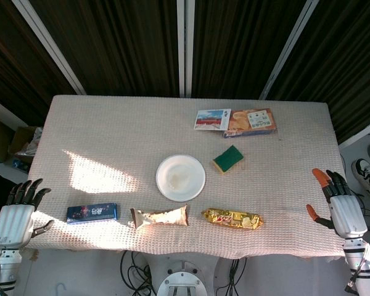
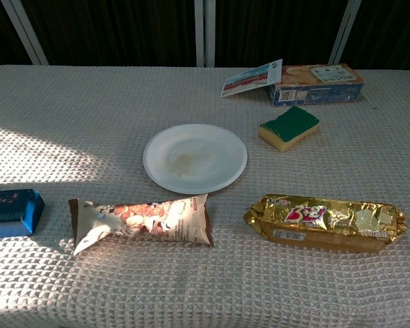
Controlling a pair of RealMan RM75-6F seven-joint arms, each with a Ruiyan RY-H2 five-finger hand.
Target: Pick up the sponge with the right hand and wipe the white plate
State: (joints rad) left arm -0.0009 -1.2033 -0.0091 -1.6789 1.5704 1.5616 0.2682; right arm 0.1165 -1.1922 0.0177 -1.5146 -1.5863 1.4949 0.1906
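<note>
Both hands off sponge (image 1: 228, 159)

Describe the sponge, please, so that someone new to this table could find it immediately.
Start at the white plate in the middle of the table. Just beyond it to the right, before the biscuit box, lies the sponge. It alone is a small block, green on top and yellow underneath.

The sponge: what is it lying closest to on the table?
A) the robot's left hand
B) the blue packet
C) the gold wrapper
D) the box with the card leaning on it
D: the sponge lies just in front of the box with the card leaning on it, apart from the white plate.
</note>
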